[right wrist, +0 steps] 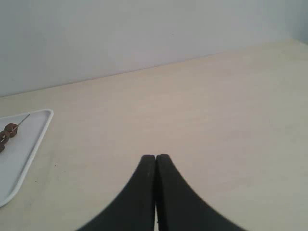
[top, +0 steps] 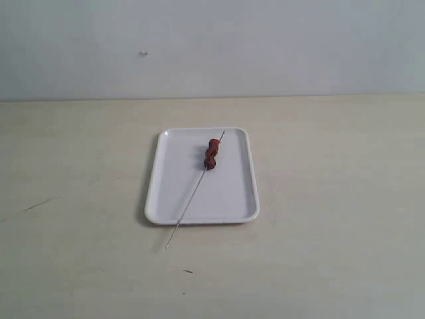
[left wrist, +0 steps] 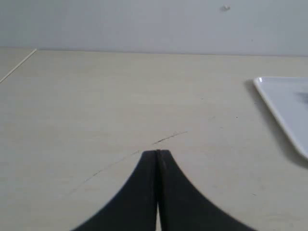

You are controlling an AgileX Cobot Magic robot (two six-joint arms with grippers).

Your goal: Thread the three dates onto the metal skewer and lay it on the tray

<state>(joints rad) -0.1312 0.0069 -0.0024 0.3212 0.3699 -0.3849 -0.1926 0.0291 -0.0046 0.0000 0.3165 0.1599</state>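
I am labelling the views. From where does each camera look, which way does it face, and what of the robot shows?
Exterior: raised before the table, looking down and across at the tray with skewer and dates, wall behind; no robot part shows.
Left wrist: low over the table behind the shut left gripper, facing the wall; a tray corner shows.
Right wrist: low behind the shut right gripper, facing the wall; tray end and dates show.
Shared: all three see the tray.

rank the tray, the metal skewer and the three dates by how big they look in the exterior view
1. tray: covers by far the most area.
2. metal skewer: long, poking past the tray's near rim, but hair-thin.
3. three dates: smallest; among themselves they look alike.
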